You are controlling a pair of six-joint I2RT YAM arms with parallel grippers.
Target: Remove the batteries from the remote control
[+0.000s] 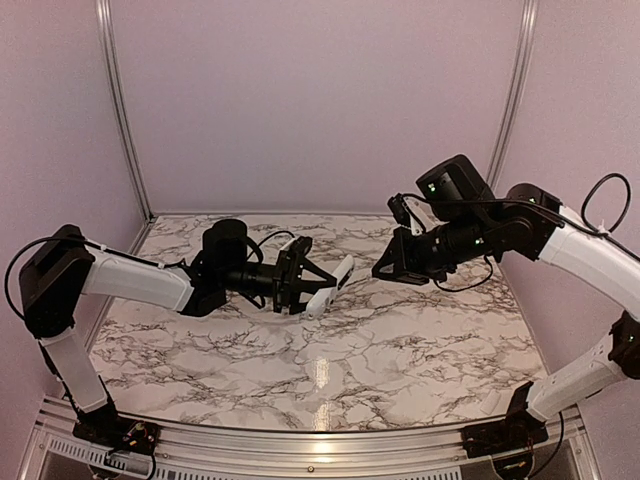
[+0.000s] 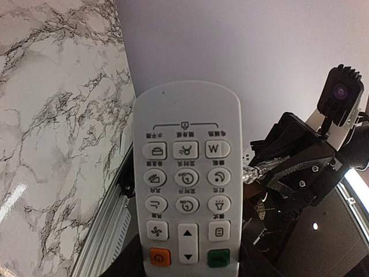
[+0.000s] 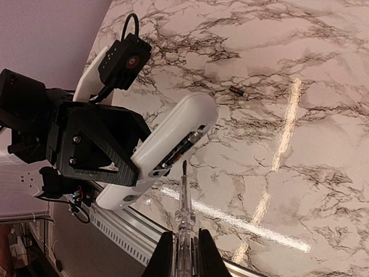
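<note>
Left gripper [image 1: 297, 284] clamps the smooth white remote control [image 3: 173, 141]. Right gripper [image 3: 185, 254] pinches a slim stick [image 3: 184, 208]. A dark cylindrical battery [image 3: 237, 91] lies at the remote's two o'clock on the marble table [image 3: 323, 144].

The left fingers [image 1: 297, 268] hold the remote control [image 1: 332, 286] above the marble table [image 1: 400, 365].

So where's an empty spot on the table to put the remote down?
The wide front stretch of the table, between the two arm bases, is bare. The middle is crowded: the left gripper holds the remote there, the right gripper aims a thin tool at it, and a battery lies nearby.
</note>
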